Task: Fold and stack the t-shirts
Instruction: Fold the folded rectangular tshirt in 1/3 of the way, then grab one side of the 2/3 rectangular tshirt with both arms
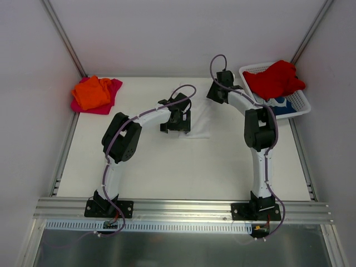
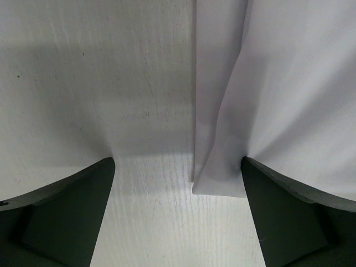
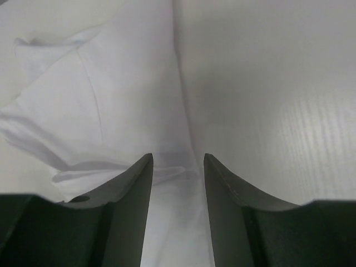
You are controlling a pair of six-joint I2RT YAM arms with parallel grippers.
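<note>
Left tool and right tool sat spread over white t-shirt.
Basket held red t-shirt atop blue-and-white t-shirt.

We look down between the wide-open fingers of the left gripper, one dark tip at each lower corner. A white shirt covers the right part of the table, its straight edge running down the middle. A long crease slants across the cloth. Its lower corner lies between the fingers, nearer the right one, which overlaps the shirt's hem. The left finger stands over bare table.
</note>
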